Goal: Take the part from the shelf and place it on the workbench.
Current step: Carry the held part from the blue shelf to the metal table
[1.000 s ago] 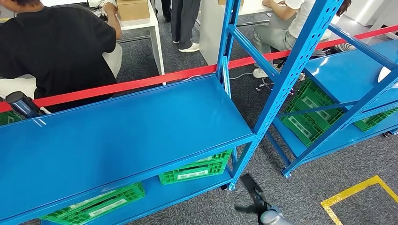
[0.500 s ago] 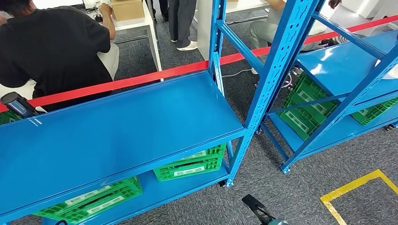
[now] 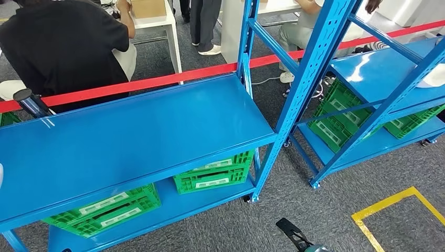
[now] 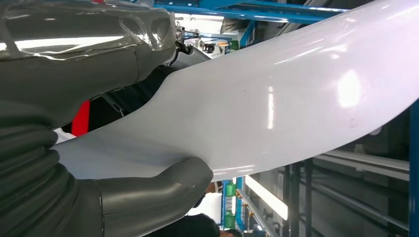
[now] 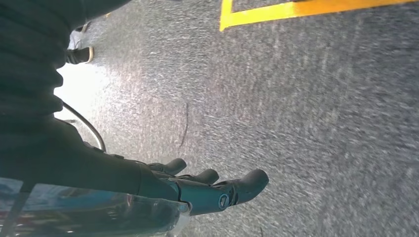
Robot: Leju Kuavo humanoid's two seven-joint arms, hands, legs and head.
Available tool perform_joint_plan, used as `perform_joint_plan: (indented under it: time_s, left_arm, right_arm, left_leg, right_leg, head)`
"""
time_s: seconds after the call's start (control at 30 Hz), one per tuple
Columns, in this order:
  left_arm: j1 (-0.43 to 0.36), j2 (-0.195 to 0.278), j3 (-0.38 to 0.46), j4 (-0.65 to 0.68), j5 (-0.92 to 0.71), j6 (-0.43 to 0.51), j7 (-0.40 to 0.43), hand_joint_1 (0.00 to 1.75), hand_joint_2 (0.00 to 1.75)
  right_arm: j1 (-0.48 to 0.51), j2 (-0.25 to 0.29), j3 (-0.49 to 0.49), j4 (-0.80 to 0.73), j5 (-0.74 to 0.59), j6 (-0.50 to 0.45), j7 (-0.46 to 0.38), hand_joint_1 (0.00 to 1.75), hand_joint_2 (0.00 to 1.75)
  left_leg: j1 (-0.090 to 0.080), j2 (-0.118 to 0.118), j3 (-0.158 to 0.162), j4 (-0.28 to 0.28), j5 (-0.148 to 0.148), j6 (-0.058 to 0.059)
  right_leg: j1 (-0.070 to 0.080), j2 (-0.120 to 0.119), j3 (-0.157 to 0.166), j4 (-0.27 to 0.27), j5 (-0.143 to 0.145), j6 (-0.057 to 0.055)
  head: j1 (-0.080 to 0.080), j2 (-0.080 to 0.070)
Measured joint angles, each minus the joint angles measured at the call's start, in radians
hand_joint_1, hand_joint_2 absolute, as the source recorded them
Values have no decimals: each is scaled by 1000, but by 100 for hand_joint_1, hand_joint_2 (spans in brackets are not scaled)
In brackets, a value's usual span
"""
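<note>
- Camera shift slides the whole view of the blue shelf point(image 3: 131, 136); the racks themselves stay put
- Left hand point(image 4: 99, 197) clamps the white curved part point(image 4: 276, 103) between thumb and fingers
- Right hand point(image 5: 207, 190) hangs empty, fingers apart, over grey carpet
- Carry step, I judge; next calls for finding the workbench

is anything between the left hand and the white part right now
No. In the left wrist view the left hand already grips the white part, thumb pressed against its surface, with nothing visible between them.
</note>
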Motion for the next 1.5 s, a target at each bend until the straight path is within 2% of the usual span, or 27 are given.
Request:
perform_joint_plan:
  time_s: [0.07, 0.13, 0.2, 0.27, 0.33, 0.37, 0.4, 0.47, 0.5, 0.53, 0.6, 0.63, 0.7, 0.77, 0.83, 0.87, 0.9, 0.97, 1.03, 1.07, 1.1, 1.17, 1.23, 1.27, 1.33, 1.4, 1.5]
  left_arm:
    - [0, 0, -2, 3, 0, 0, 0, 175, 175]
    - [0, -1, -2, 4, 0, 0, 0, 175, 175]
    - [0, -1, -2, 4, 0, 0, 1, 175, 175]
    - [-1, -1, -2, 4, 0, 0, 1, 175, 175]
    - [0, -1, -3, 4, 0, 0, 1, 175, 175]
    - [0, -1, -4, 4, 0, 0, 1, 175, 175]
    - [0, 0, -4, 5, 0, 0, 1, 175, 175]
    - [0, 0, -5, 6, 0, 0, 1, 175, 175]
    - [0, 0, -5, 7, 1, 0, 1, 175, 175]
    - [0, 0, -6, 9, 1, 0, 1, 175, 175]
    - [-3, 0, -6, 14, 4, 0, 1, 175, 175]
    - [-8, 0, -8, 17, 8, 1, 2, 175, 175]
    - [-22, 0, -13, 25, 16, 7, 2, 175, 175]
    - [-34, -1, -21, 38, 26, 15, -2, 175, 175]
    - [-39, 0, -28, 55, 37, 22, -13, 175, 175]
    - [-42, 0, -31, 65, 42, 25, -19, 175, 175]
    - [-47, 0, -35, 75, 47, 29, -25, 175, 175]
    - [-51, 1, -45, 93, 54, 46, -35, 175, 175]
    - [-46, 4, -56, 104, 54, 75, -45, 175, 175]
    - [-42, 6, -60, 108, 52, 93, -50, 175, 175]
    - [-39, 9, -63, 110, 48, 111, -55, 175, 175]
    - [-36, 19, -69, 112, 40, 143, -61, 175, 175]
    - [-36, 27, -73, 112, 38, 164, -63, 175, 175]
    - [-37, 30, -76, 113, 39, 171, -62, 175, 175]
    - [-36, 40, -81, 115, 42, 180, -60, 175, 175]
    - [-31, 53, -85, 116, 49, 184, -60, 175, 175]
    - [-9, 68, -89, 116, 64, 185, -60, 175, 175]
  right_arm:
    - [0, -1, 3, 0, 0, 0, 0, 0, 175]
    - [-1, -3, 5, 0, 0, 0, 0, 0, 175]
    - [-4, -7, 6, 0, 0, -1, 0, 0, 175]
    - [-6, -10, 7, 0, 0, -1, 0, 0, 175]
    - [-6, -12, 8, 0, -1, -1, 0, 0, 175]
    - [-7, -12, 8, 0, -1, -2, 0, 0, 175]
    - [-7, -12, 8, 0, -1, -2, 0, 0, 175]
    - [-7, -10, 9, 0, -2, -2, 0, 0, 175]
    - [-7, -10, 9, 0, -2, -2, 0, 0, 175]
    - [-6, -9, 9, 0, -4, -2, 0, 0, 175]
    - [-4, -10, 10, 0, -16, -8, 0, 0, 175]
    - [-1, -10, 10, 0, -26, -13, 0, 0, 175]
    - [8, -13, 10, -2, -50, -26, -2, 0, 175]
    - [15, -17, 10, -2, -70, -36, -4, 0, 175]
    - [21, -21, 10, 0, -84, -38, -6, 0, 175]
    - [23, -21, 11, 4, -89, -35, -10, 0, 175]
    - [24, -20, 12, 9, -95, -28, -14, 0, 175]
    - [21, -16, 13, 26, -117, -12, -30, 0, 175]
    - [17, -3, 13, 49, -144, -3, -53, 0, 175]
    - [16, 7, 13, 62, -155, 1, -65, 0, 175]
    - [14, 18, 13, 75, -166, 6, -76, 0, 175]
    - [7, 40, 13, 99, -181, 16, -90, 0, 175]
    - [-5, 60, 13, 121, -187, 19, -100, 0, 175]
    - [-11, 67, 13, 130, -190, 21, -107, 0, 175]
    - [-22, 83, 13, 147, -198, 27, -126, 0, 175]
    - [-27, 95, 13, 160, -205, 32, -140, 0, 175]
    - [-22, 105, 14, 174, -211, 38, -139, 0, 175]
  left_leg:
    - [-3, 0, -24, 3, 17, -1]
    - [-5, -1, -45, 6, 33, -5]
    - [-9, -2, -60, 10, 48, -13]
    - [-10, -2, -67, 9, 64, -24]
    - [-8, -3, -73, 9, 70, -37]
    - [-6, -4, -79, 21, 52, -43]
    - [-4, -5, -90, 52, 14, -50]
    - [1, -5, -124, 176, -95, -61]
    - [4, -5, -139, 247, -134, -66]
    - [6, -5, -144, 299, -148, -69]
    - [9, -5, -98, 286, -110, -68]
    - [9, -6, -48, 224, -82, -65]
    - [6, -8, 63, 66, -64, -53]
    - [-1, -10, 110, -16, -76, -42]
    - [-3, -5, 102, -29, -65, -26]
    - [-2, -2, 94, -33, -54, -16]
    - [-1, 1, 84, -37, -40, -6]
    - [-2, 4, 57, -36, -17, 6]
    - [-5, 6, 25, -29, 3, 9]
    - [-7, 6, 9, -25, 12, 8]
    - [-8, 6, -6, -20, 20, 6]
    - [-10, 6, -31, -11, 36, 1]
    - [-12, 7, -46, -9, 54, -9]
    - [-12, 9, -50, -9, 63, -14]
    - [-10, 9, -57, -10, 76, -25]
    - [-7, 3, -73, 26, 30, -39]
    - [2, -4, -122, 213, -121, -58]
  right_leg:
    - [0, 0, 8, 39, -4, 14]
    - [0, 0, 91, -67, 39, 30]
    - [5, 0, 187, -221, 60, 22]
    - [11, 1, 214, -284, 61, 4]
    - [9, 1, 199, -286, 77, -10]
    - [6, 0, 193, -288, 87, -19]
    - [3, -2, 184, -290, 98, -27]
    - [2, -4, 163, -289, 119, -36]
    - [3, -5, 150, -287, 130, -36]
    - [3, -5, 136, -285, 141, -35]
    - [3, -4, 109, -283, 161, -29]
    - [3, -4, 99, -283, 169, -25]
    - [6, -4, 87, -282, 184, -14]
    - [6, -5, 78, -283, 201, 1]
    - [3, -4, 70, -285, 214, 14]
    - [3, -3, 61, -276, 204, 15]
    - [3, -2, 46, -247, 177, 12]
    - [2, -2, 0, -123, 89, -1]
    - [1, -2, -29, 6, 36, 3]
    - [0, -2, -22, 30, 37, 12]
    - [0, -2, 5, 13, 53, 22]
    - [3, -2, 109, -119, 84, 28]
    - [12, -1, 207, -264, 82, 14]
    - [17, -1, 227, -300, 77, 6]
    - [17, -1, 220, -312, 88, -5]
    - [7, -4, 202, -315, 109, -20]
    - [4, -7, 160, -307, 142, -32]
  head:
    - [0, 0]
    - [0, 0]
    - [0, 0]
    - [0, 0]
    - [0, 0]
    - [-1, 0]
    - [-1, 0]
    - [-2, 0]
    - [-2, 0]
    - [-2, 0]
    - [-2, 0]
    - [-2, 0]
    - [-1, 0]
    - [-1, 0]
    - [-1, 0]
    - [0, 0]
    - [1, 0]
    - [3, 0]
    - [2, 0]
    - [2, 0]
    - [2, 0]
    - [2, 0]
    - [2, 0]
    - [2, 0]
    - [2, 0]
    - [1, 0]
    - [-1, 0]
